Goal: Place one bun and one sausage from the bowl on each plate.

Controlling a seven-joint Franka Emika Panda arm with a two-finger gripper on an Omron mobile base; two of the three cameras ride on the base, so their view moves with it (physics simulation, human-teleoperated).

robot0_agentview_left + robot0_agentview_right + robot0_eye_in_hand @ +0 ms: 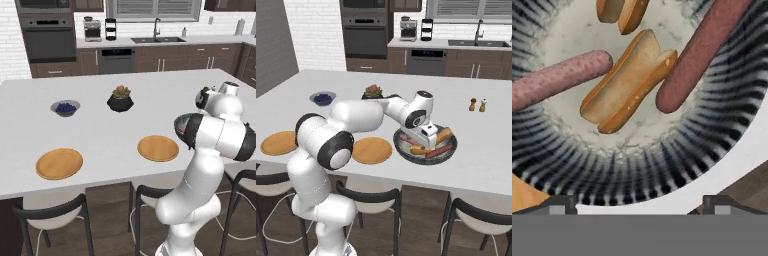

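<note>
step: reach for first pick, nothing lifted yet
gripper: jaws spread wide, empty, hovering over the bowl
bun: straight ahead of the tips, bowl centre; second bun beyond
sausages: one either side of it
next: drop, line jaws across bun, close
plates: near plate and far plate both bare

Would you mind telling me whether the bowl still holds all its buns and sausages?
Yes, full: the bowl holds two buns and two sausages; both plates are bare.
</note>
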